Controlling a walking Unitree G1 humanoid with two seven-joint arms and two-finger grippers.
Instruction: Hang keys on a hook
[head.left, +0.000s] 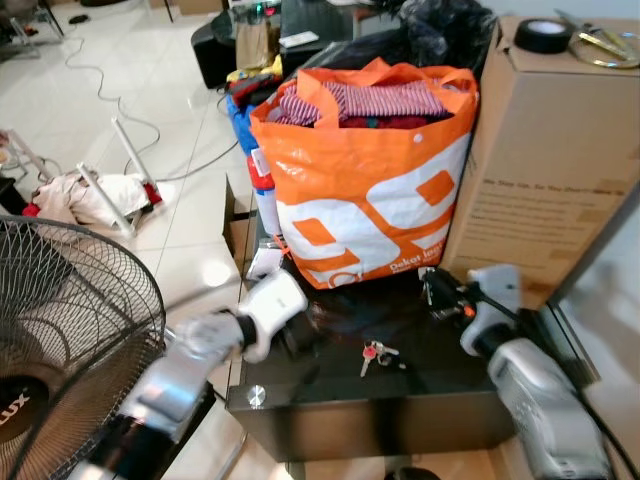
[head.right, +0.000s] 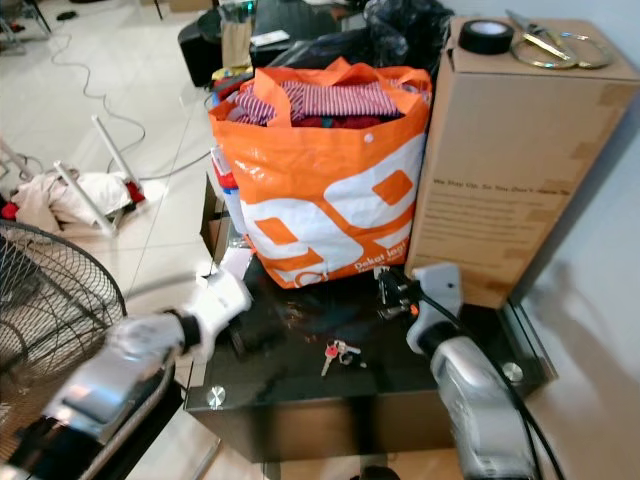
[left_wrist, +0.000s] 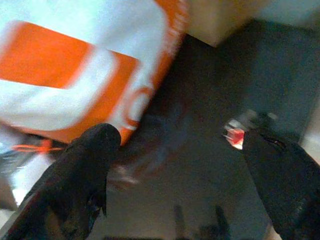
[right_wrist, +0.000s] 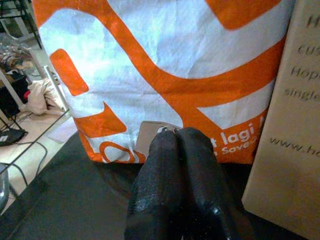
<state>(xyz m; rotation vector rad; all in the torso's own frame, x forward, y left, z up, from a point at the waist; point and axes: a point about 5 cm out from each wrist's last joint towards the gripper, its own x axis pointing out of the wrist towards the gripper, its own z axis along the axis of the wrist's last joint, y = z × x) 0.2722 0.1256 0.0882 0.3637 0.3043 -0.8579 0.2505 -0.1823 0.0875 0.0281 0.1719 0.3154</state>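
Note:
A small bunch of keys (head.left: 375, 353) with a red tag lies on the black glass table (head.left: 420, 395), near its front edge. My left gripper (left_wrist: 180, 140) hovers low over the table just left of the keys, its fingers (head.left: 298, 336) spread wide open. In the left wrist view the keys (left_wrist: 235, 134) show between the two fingers, nearer one of them. My right gripper (right_wrist: 177, 137) is shut on a small flat hook. It sits to the right of the keys and behind them (head.left: 436, 291), pointing at the foot of the orange bag.
An orange and white shopping bag (head.left: 370, 190) full of clothes stands at the back of the table. A tall cardboard box (head.left: 545, 150) stands right of it, with a tape roll (head.left: 542, 35) on top. A floor fan (head.left: 60, 330) is close on the left. Cables cross the tiled floor.

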